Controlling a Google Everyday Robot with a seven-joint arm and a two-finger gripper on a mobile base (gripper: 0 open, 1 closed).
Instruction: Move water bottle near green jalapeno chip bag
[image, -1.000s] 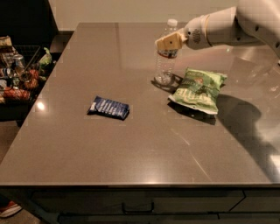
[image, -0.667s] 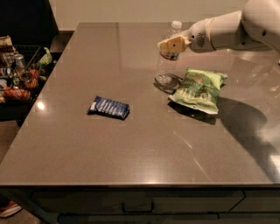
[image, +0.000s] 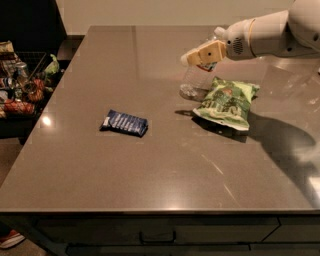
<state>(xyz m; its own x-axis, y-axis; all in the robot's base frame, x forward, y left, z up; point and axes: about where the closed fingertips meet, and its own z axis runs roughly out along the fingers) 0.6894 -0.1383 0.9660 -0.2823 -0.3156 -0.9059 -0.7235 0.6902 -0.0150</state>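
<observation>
The water bottle (image: 191, 83) is clear plastic. Its base is on or just above the table, right beside the left edge of the green jalapeno chip bag (image: 227, 102). It leans to the right, and its white cap (image: 218, 31) shows by the wrist. My gripper (image: 202, 55) reaches in from the right and is open at the bottle's upper body, hiding the label. The chip bag lies flat on the table, right of centre.
A small dark blue packet (image: 124, 123) lies left of centre on the grey table (image: 150, 170). A wire basket with cans and snacks (image: 22, 85) stands off the table's left edge. The arm's shadow falls across the table's right side.
My gripper has shifted a little right and down with the bottle. The bottle's top has tipped to the right while its base stays beside the chip bag.
</observation>
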